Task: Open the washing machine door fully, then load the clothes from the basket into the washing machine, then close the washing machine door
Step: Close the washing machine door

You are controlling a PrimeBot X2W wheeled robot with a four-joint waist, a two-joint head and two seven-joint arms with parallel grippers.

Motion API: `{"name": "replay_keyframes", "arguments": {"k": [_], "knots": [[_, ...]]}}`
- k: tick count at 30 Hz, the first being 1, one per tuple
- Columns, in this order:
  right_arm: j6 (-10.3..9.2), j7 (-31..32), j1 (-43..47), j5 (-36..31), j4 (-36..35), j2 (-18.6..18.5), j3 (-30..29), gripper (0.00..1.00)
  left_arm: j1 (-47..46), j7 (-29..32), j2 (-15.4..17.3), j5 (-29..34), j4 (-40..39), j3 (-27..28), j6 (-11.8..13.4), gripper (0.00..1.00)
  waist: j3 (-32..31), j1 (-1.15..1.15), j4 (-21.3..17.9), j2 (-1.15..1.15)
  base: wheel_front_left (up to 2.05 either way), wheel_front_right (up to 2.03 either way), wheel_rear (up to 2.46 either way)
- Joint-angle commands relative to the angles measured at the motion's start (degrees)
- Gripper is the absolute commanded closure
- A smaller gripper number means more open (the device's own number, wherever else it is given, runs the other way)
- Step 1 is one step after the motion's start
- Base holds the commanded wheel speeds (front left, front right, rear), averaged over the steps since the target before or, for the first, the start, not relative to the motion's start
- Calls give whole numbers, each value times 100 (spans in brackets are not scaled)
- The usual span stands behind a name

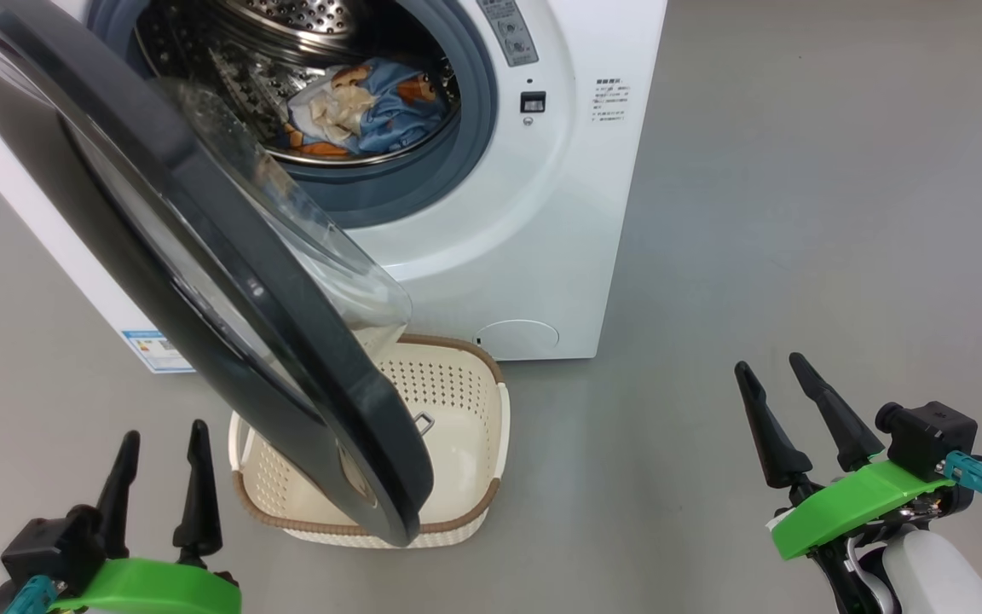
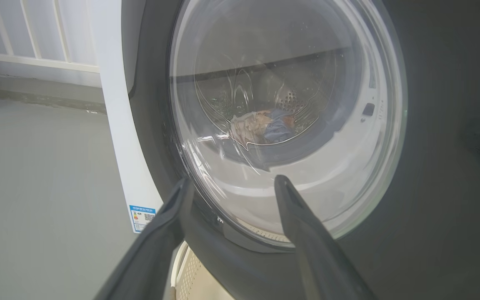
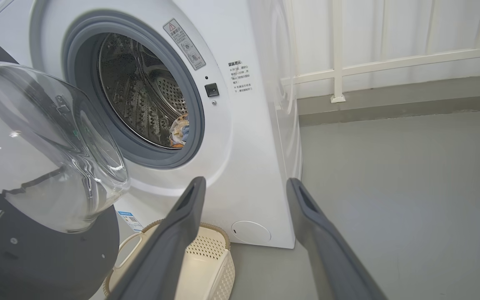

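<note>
Our left gripper point(image 1: 164, 431) and right gripper point(image 1: 770, 362) sit empty, jaws apart; with the clothes point(image 1: 380, 107) in the washing machine point(image 1: 559, 213), we risk a glancing push leaving the door point(image 1: 227, 281) unlatched over the basket point(image 1: 457, 388)

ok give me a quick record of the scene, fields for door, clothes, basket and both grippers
door: open, swung out from the washer, overlapping part of the basket in the head view
clothes: in the drum, blue printed and cream pieces bunched together
basket: on the floor before the washer; the part that shows holds no clothes
left gripper: open, empty, facing the door's outer side
right gripper: open, empty, over the floor
left to do: close the door
</note>
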Motion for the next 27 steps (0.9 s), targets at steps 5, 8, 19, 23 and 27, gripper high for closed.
{"name": "replay_keyframes", "arguments": {"k": [5,8,19,23,27], "knots": [[9,-27,-19,-26,-152,-66,136,0,-140,-59,61,79,-111,223,-46,0,19,0,38,0,0,0,0],[9,-27,-4,-9,-167,-77,137,17,-145,-60,48,82,-101,220,-58,0,31,0,74,0,0,0,0],[9,-27,-276,100,-607,-103,204,100,-162,-60,-11,73,-51,192,-83,0,78,0,455,0,0,0,0],[9,-27,-494,202,-906,-48,350,100,-173,-60,-50,43,-31,181,-88,0,41,0,691,0,0,0,0],[9,-27,-620,256,-1340,33,470,100,-145,-60,-91,49,-54,196,-91,0,-11,0,957,0,0,0,0]]}}
